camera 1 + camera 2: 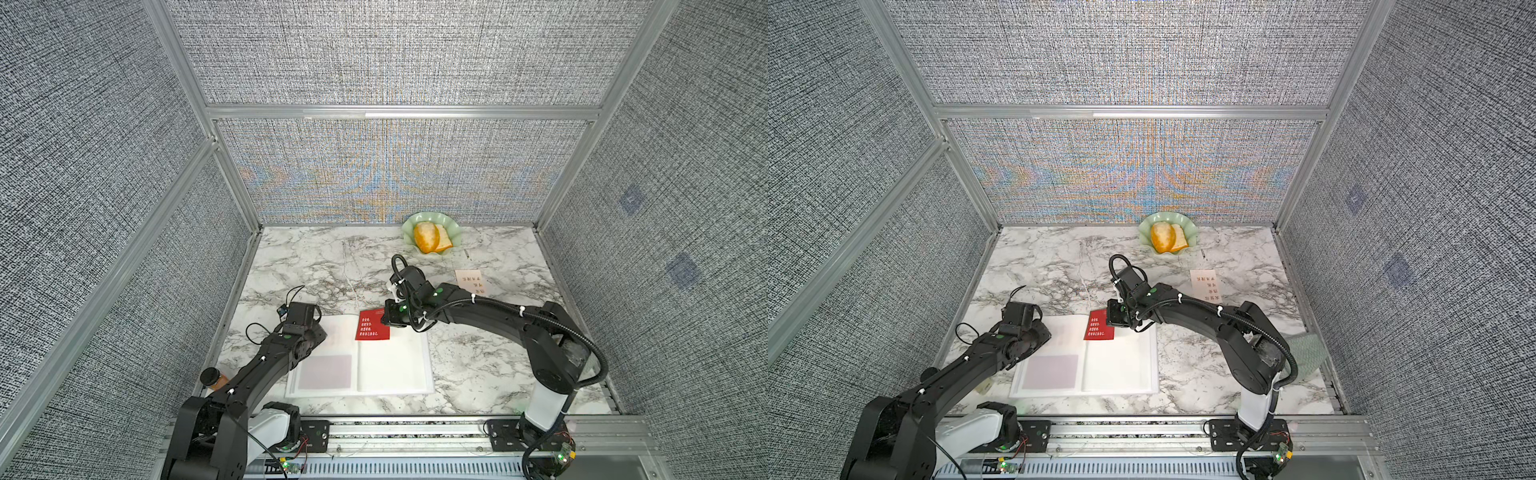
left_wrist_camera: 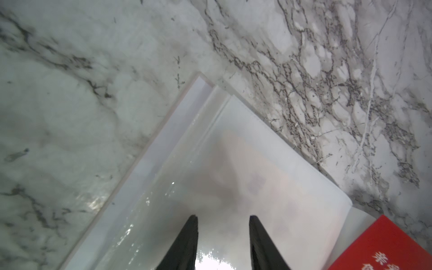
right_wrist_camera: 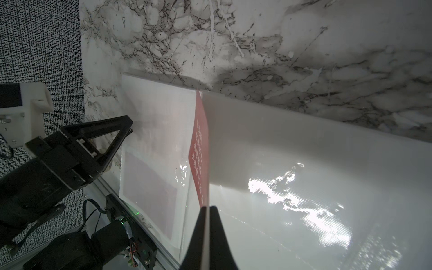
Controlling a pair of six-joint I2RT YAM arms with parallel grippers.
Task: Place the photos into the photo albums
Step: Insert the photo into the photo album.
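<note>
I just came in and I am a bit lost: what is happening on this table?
The right fingers are shut on a red photo, holding it over the open album near its spine. The left fingers, apart, are at the left page's far corner. A pinkish photo already shows through the left page; a cream photo lies on the table.

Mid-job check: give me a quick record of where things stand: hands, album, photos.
album: open, flat on table
right hand: shut on red photo, over the right page's far edge by the spine
left hand: open, empty, at the left page's far corner; contact unclear
stored: a photo shows through the left page's near pocket
loose: cream photo on table, far right of album
other: dish with bread at the back
</note>
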